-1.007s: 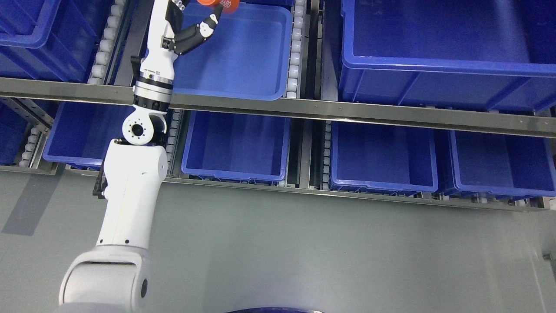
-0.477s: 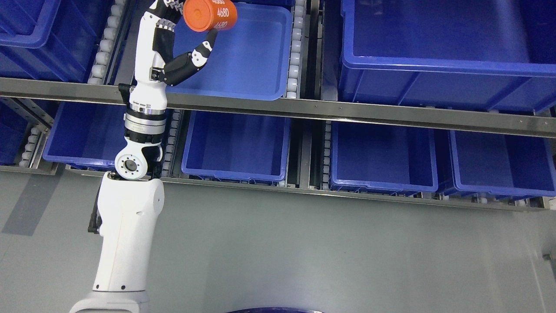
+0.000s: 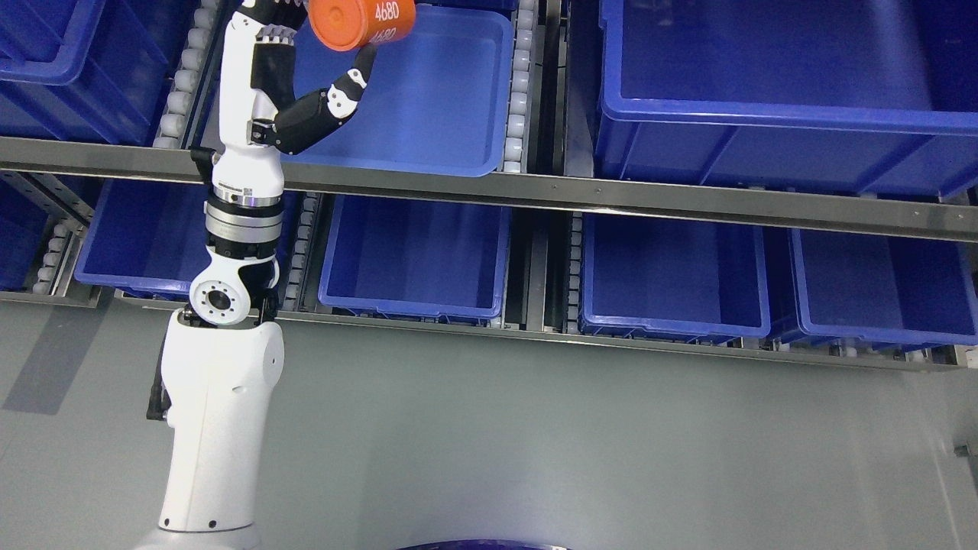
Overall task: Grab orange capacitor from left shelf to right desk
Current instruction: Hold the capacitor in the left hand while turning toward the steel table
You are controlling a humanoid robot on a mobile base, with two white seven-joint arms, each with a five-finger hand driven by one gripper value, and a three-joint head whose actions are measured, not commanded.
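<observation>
An orange cylindrical capacitor with white "4680" print is held at the top of the head view, above the blue bin on the upper shelf level. My left hand is shut on it: the thumb presses its underside, and the other fingers wrap it from the upper left, partly cut off by the top edge. The white left arm rises from the lower left, crossing the shelf rail. The right arm is out of view.
A steel shelf rail runs across the picture. A large blue bin sits on the upper level at right. Several blue bins line the lower level. Roller tracks separate the bins. Grey floor lies below.
The left arm has drawn back toward the lower left, bringing the capacitor from the top edge into fuller view, then slightly left. The hand keeps its hold.
</observation>
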